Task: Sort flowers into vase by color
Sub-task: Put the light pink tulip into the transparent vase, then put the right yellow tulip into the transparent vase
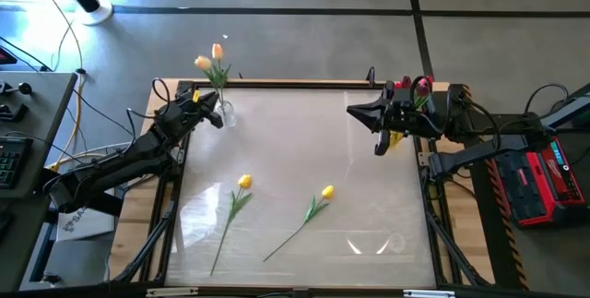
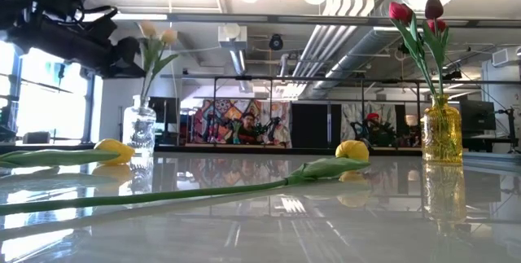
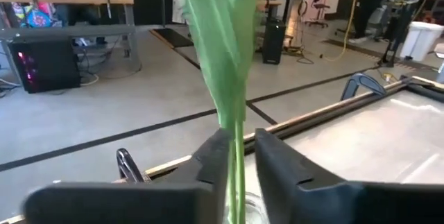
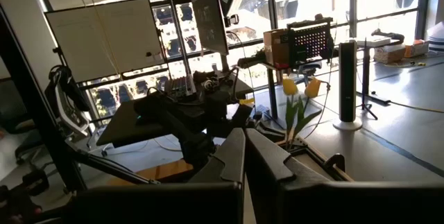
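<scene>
Your left tool [image 1: 214, 113] grips loosely around a yellow tulip's stem [image 3: 236, 123] in the clear vase [image 2: 139, 129]. Red ones [image 2: 417, 12] fill the amber vase [image 2: 442, 135]; two yellow tulips [image 1: 243, 182] remain on the desk [image 1: 295, 141]. Right tool [image 1: 361, 113] clenched, empty.

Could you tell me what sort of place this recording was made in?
Probably a robotics lab or workshop in an open industrial room: bare ceiling ducts, a whiteboard, and a desk where people sit, beyond the framed table.
</scene>
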Motion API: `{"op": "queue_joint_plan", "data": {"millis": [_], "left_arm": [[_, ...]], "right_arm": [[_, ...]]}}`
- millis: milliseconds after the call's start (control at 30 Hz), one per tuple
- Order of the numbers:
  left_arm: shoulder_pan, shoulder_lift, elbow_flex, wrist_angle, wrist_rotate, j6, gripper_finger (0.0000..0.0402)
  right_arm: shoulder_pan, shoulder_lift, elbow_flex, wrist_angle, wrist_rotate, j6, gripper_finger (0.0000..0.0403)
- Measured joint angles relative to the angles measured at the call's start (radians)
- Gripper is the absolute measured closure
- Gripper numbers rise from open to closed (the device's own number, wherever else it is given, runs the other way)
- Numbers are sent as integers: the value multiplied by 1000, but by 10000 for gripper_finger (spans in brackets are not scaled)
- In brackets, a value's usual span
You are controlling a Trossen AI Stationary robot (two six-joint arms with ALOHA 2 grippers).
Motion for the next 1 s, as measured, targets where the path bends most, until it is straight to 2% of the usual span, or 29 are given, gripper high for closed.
{"op": "queue_joint_plan", "data": {"millis": [133, 267, 400, 667, 733, 867, 1000], "left_arm": [[0, 16, -1, -27, 21, -66, 288], [0, 16, 8, -23, 89, -113, 235], [0, 15, 53, -46, 116, -78, 201], [-1, -13, 168, -240, 116, -19, 181], [-7, -30, 204, -298, 116, 47, 181], [-34, -57, 306, -386, 116, 161, 181], [-80, -59, 391, -452, 149, 167, 181]], "right_arm": [[0, 0, 0, 0, 0, 0, 402], [0, 0, 0, 0, 0, 0, 402], [0, 0, 0, 0, 0, 0, 402], [0, 0, 0, 0, 0, 0, 402], [0, 0, 0, 0, 0, 0, 402], [0, 0, 0, 0, 0, 0, 402], [0, 0, 0, 0, 0, 0, 402]]}}
